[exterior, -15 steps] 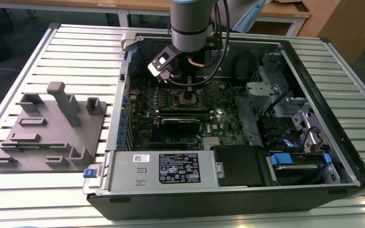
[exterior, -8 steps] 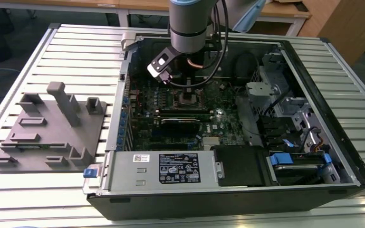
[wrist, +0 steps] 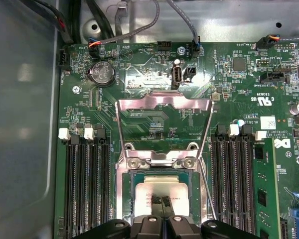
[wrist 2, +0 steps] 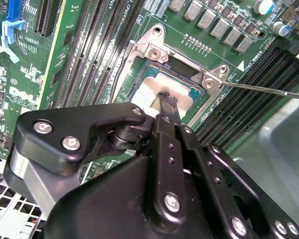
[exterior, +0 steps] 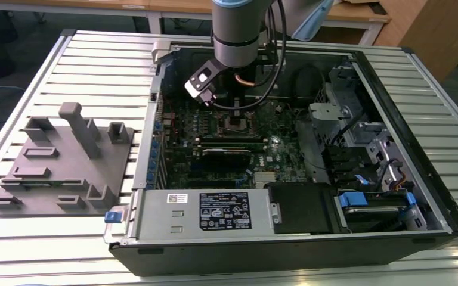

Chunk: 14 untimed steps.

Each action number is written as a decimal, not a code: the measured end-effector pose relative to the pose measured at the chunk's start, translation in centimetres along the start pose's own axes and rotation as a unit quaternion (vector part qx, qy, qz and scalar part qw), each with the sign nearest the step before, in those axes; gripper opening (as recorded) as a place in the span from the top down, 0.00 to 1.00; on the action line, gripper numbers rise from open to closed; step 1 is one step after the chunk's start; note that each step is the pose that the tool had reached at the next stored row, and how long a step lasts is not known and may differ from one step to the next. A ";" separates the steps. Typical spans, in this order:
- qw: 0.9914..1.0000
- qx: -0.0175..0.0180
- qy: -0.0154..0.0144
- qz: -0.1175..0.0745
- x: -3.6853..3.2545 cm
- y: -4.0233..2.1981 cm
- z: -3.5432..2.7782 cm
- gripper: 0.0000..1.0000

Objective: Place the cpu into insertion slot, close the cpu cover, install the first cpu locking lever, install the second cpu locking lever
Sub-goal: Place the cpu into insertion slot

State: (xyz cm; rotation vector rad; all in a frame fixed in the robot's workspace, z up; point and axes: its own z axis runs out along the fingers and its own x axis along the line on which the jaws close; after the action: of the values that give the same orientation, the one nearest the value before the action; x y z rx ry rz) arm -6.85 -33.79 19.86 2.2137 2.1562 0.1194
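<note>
The cpu point(wrist: 162, 188), with its dull silver top, lies flat inside the insertion slot point(wrist: 120, 195) on the green motherboard point(exterior: 281, 152). My gripper point(wrist: 160, 200) hangs straight over it. Its two thin fingertips are shut together and rest on or just above the middle of the chip, as the second wrist view also shows for the gripper point(wrist 2: 167, 99). The cpu cover point(wrist: 164, 103) stands swung up and open behind the slot. A thin locking lever point(wrist 2: 269, 89) sticks out free beside the socket, and a second lever runs along the slot's other side. In the exterior view the gripper point(exterior: 231, 113) reaches down into the case.
Long black memory slots point(wrist: 84, 189) flank the socket on both sides. A black expansion card point(exterior: 227, 152) lies just in front of it, and cables point(exterior: 273, 71) hang near the arm. A drive cage point(exterior: 356, 137) and the case walls close in. A grey fixture point(exterior: 62, 161) sits on the table.
</note>
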 end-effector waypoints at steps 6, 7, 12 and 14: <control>1.000 0.000 -0.001 0.000 -0.03 -0.03 0.22 0.89; 1.000 0.000 -0.001 0.000 -0.03 -0.04 0.22 0.89; 1.000 0.000 0.000 0.000 -0.04 -0.04 0.23 0.89; 1.000 0.000 0.000 0.000 -0.04 -0.04 0.23 0.89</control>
State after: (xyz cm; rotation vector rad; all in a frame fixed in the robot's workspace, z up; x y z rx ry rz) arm -6.87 -33.82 19.62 2.2136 2.1561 0.1178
